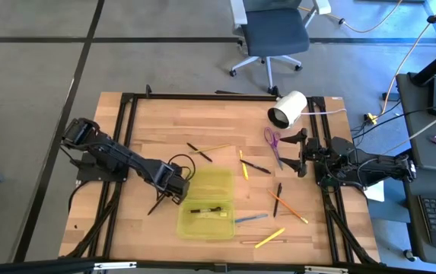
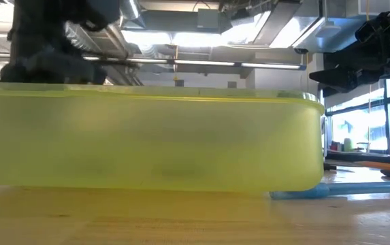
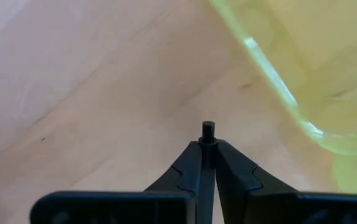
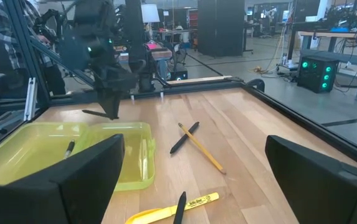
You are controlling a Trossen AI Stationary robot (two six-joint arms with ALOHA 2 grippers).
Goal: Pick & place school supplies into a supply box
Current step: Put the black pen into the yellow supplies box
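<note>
Wooden worktop — left gripper, fingers pinched on a black pen, hovers just beside the supply box. Next, I'd judge: swing over, release. Right gripper waits, fingers wide.

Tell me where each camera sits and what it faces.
High: overhead, straight down on table, both arms, supply box.
Low: at tabletop height, facing the box wall; arm parts above.
Left wrist: on the left arm, past the left gripper shut on a black pen, box edge beside.
Right wrist: past the open right gripper toward the box.
All four share the box.
</note>
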